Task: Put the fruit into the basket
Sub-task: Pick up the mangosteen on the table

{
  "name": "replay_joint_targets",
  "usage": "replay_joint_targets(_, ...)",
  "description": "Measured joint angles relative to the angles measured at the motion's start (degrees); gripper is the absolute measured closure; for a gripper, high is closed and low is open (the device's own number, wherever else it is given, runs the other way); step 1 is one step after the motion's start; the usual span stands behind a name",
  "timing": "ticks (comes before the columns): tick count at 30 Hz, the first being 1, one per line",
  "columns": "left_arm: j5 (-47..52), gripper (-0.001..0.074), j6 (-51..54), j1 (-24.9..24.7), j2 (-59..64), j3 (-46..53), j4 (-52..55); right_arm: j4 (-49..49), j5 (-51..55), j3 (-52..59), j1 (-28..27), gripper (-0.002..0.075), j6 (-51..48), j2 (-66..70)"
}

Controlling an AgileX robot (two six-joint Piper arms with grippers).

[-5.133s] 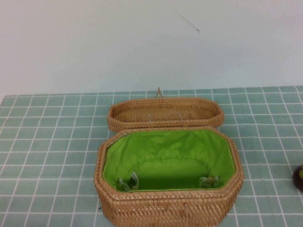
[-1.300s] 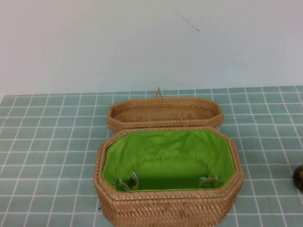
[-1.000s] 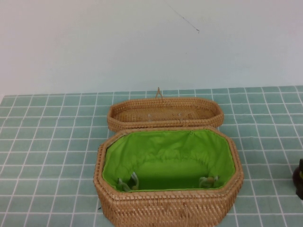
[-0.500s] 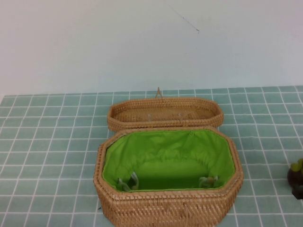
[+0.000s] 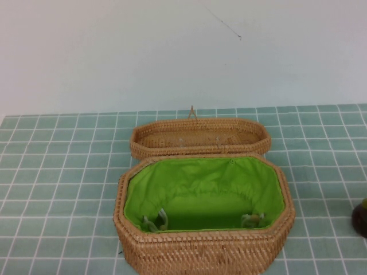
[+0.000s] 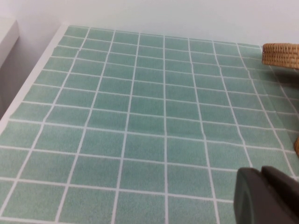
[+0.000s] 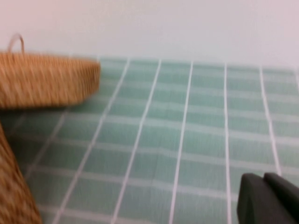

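Observation:
The basket (image 5: pixel 203 252) stands open at the table's front middle, its green lining bare inside. Its woven lid (image 5: pixel 200 146) lies just behind it. The fruit (image 5: pixel 361 220) shows as a dark round shape at the right edge of the high view, partly cut off, well to the right of the basket. Neither gripper shows in the high view. My left gripper (image 6: pixel 262 171) is shut and empty over bare tiles left of the basket. My right gripper (image 7: pixel 264 177) is shut and empty over tiles right of the lid (image 7: pixel 46 86); the fruit is out of that view.
The table (image 5: pixel 57 172) is covered in green tiles with white lines. Its left edge (image 6: pixel 28 93) shows in the left wrist view, with a corner of the lid (image 6: pixel 281 55). A white wall rises behind the table. The basket's wall (image 7: pixel 14 186) shows in the right wrist view.
The dark fruit at the right edge has shifted: half a second ago it sat slightly further left with its green leaves showing, now it is lower and more cut off. The basket has not moved.

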Motion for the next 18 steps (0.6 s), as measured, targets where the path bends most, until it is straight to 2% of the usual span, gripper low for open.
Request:
replay_joint_targets(10, 0.0, 0.0735, 0.0, 0.0, 0.0, 0.0, 0.0, 0.25, 3.13, 0.1, 0.0, 0.0714, -0.37, -3.97)
replay_joint_targets(13, 0.0, 0.0735, 0.0, 0.0, 0.0, 0.0, 0.0, 0.13, 3.54, 0.1, 0.0, 0.0653, -0.22, -3.97)
replay_joint_targets(18, 0.0, 0.0735, 0.0, 0.0, 0.0, 0.0, 0.0, 0.04, 3.54, 0.0, 0.0, 0.0486, -0.04, -3.97)
